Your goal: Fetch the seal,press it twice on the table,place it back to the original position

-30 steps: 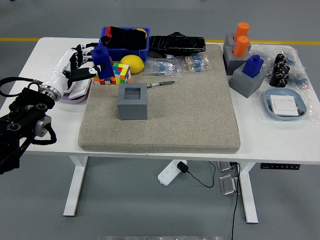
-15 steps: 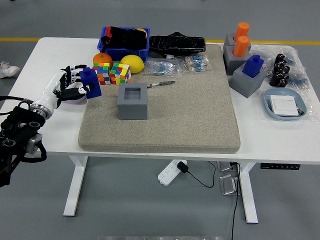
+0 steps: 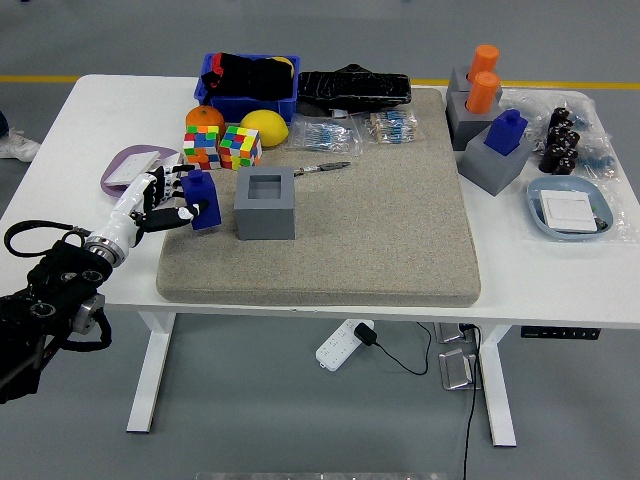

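Note:
My left hand (image 3: 163, 203) comes in from the lower left and is shut on a blue seal (image 3: 201, 199), holding it at the left edge of the grey felt mat (image 3: 330, 250). Whether the seal touches the mat I cannot tell. Just to its right stands a grey square holder (image 3: 266, 203) with an empty square socket on top. My right arm is out of view.
Behind the seal sit two colour cubes (image 3: 223, 146), an orange (image 3: 204, 117), a lemon (image 3: 264, 127) and a blue bin (image 3: 249, 86). A lilac plate (image 3: 128, 165) lies to the left. A pen (image 3: 322, 168) lies on the mat. Other seal holders (image 3: 494, 150) stand far right.
My left hand has carried the blue seal forward and down, from beside the colour cubes to the mat's left edge next to the grey holder, uncovering the lilac plate.

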`<state>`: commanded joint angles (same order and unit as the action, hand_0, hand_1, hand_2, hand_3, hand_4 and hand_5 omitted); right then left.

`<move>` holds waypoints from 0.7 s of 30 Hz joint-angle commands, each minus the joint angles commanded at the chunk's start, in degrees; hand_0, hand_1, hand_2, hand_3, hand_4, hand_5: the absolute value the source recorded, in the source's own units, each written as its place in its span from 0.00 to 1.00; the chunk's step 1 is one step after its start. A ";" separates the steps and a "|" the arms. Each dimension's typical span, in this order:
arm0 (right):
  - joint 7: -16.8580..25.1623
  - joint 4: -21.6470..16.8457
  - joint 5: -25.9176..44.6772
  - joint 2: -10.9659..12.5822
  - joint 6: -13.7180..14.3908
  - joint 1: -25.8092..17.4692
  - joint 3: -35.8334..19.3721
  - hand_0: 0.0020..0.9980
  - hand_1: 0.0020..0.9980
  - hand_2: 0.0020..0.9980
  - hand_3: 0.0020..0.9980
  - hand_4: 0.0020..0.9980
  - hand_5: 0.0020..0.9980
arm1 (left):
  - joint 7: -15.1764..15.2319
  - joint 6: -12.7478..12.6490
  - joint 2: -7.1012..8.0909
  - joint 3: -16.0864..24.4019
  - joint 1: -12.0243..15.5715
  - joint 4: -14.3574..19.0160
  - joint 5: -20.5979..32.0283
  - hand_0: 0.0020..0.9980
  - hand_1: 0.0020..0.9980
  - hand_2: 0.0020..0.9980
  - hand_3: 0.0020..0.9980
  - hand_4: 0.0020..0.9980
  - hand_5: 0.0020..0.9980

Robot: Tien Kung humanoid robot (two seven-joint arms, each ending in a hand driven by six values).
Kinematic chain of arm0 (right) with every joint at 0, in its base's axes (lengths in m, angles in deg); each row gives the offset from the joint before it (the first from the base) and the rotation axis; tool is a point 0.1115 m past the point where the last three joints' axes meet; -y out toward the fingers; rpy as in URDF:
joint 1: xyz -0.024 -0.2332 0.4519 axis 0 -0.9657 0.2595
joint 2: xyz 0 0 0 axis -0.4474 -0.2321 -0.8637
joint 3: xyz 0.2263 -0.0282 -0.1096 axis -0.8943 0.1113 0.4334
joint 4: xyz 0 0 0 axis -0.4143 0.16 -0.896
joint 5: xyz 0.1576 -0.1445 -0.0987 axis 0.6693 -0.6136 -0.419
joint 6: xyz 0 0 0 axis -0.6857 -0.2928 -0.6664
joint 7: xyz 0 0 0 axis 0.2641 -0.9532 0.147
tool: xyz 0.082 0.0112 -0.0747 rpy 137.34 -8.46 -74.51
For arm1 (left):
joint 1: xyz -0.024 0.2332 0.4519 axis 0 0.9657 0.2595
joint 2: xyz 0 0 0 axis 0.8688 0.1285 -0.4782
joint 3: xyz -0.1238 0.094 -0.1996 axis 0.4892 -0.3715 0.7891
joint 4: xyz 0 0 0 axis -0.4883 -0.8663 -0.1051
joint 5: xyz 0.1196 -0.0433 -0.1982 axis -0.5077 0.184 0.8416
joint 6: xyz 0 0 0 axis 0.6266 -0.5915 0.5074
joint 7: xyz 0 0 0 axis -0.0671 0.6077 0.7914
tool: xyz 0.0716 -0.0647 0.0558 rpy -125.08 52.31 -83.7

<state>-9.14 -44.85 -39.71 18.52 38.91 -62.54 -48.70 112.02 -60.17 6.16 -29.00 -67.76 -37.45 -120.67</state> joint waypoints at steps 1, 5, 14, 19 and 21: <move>0.00 -0.03 0.03 0.00 -0.03 0.03 0.07 0.76 0.67 0.67 0.62 0.78 0.49 | 0.02 -0.04 -0.06 -0.08 0.09 -0.08 0.04 0.83 0.51 0.41 0.79 0.55 0.00; 0.04 -0.01 0.05 0.00 0.00 0.05 0.17 0.76 0.67 0.67 0.62 0.78 0.49 | 0.33 -0.12 -0.30 -0.42 0.39 -0.59 -0.01 0.83 0.51 0.41 0.79 0.55 0.00; 0.16 -0.01 0.23 0.11 -0.01 -0.02 0.51 0.76 0.67 0.67 0.62 0.78 0.49 | 1.26 -0.25 -0.39 -1.05 1.96 -1.64 0.72 0.83 0.51 0.41 0.78 0.55 0.00; 0.15 -0.04 0.34 0.02 -0.04 -0.09 0.70 0.76 0.67 0.67 0.62 0.78 0.49 | 1.28 -0.26 -0.58 -1.56 2.74 -1.48 0.85 0.83 0.51 0.40 0.77 0.55 0.00; 0.16 -0.06 0.35 0.03 -0.04 -0.08 0.68 0.76 0.67 0.67 0.62 0.78 0.49 | 1.26 -0.23 -0.60 -1.55 2.87 -1.27 0.82 0.83 0.51 0.40 0.77 0.55 0.00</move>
<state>-8.98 -44.91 -39.37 18.55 38.87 -62.62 -48.03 113.28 -60.39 5.56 -30.54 -64.89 -38.72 -119.85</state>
